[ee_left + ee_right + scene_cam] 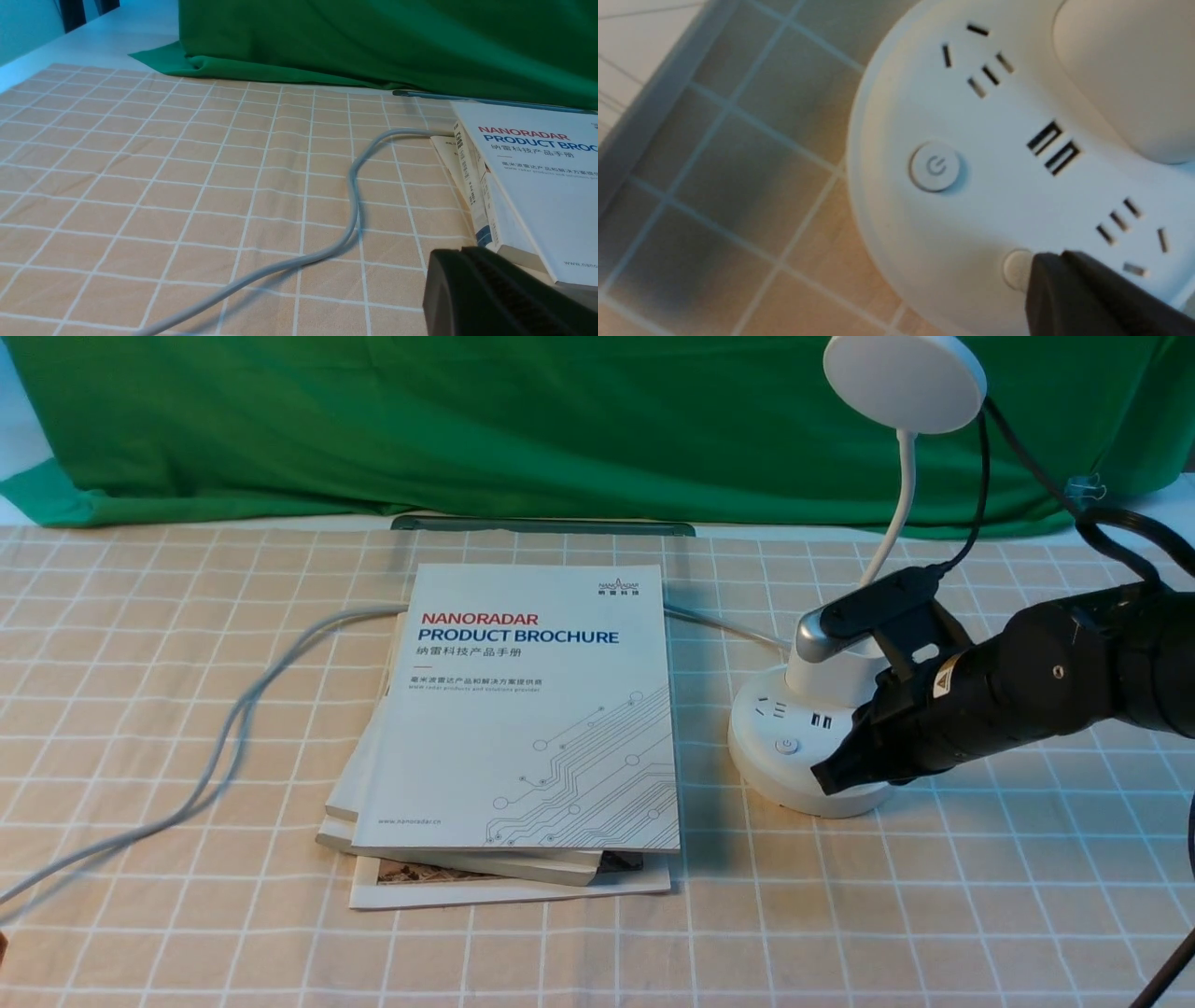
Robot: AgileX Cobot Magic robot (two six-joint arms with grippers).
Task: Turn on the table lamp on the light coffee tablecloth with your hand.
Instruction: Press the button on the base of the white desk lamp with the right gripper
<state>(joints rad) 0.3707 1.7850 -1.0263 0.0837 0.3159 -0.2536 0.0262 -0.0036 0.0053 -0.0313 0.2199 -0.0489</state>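
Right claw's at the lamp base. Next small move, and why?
Probably press the shut right claw straight down: its black tip half covers a small round button on the white round lamp base. Contact isn't clear, and no glow shows on the white disc head.

A stack of booklets [467, 875] lies mid-scene. The top one is a white brochure [532, 709] printed "NANORADAR PRODUCT BROCHURE", with a circuit-line drawing toward its near right corner. A grey cable [233, 719] snakes in from the near left, passes under the stack's far end and shows again on its right. Just beyond the stack lies a dark flat strip [541, 525]. A green cloth [467, 420] hangs across the far side, with a small clip [1085, 485] on it at far right.
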